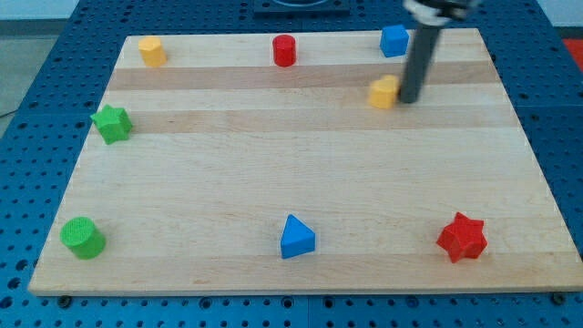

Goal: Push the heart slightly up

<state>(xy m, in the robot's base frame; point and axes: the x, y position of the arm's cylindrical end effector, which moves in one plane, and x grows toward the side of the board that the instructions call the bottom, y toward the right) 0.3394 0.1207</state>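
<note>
Nearest the view's bottom edge of the wooden board, three blocks sit in a row, well apart: a green cylinder at the left corner, a blue triangular block near the centre, and a red star toward the right. Farther up, a green star lies close to the board's left edge. Beyond it, in the upper right area, the yellow heart rests on the board; its shape is slightly blurred, so the heart outline is only partly legible. My tip stands immediately at the heart's right side, touching it or nearly so; contact cannot be confirmed. The arm carries no claw, only the dark rod, so no open or closed state applies. Along the top edge sit a yellow block of hexagonal appearance at left, a red cylinder at centre, and a blue block just above the heart, partly beside the rod shaft. The blue block is the nearest obstacle above the heart.
</note>
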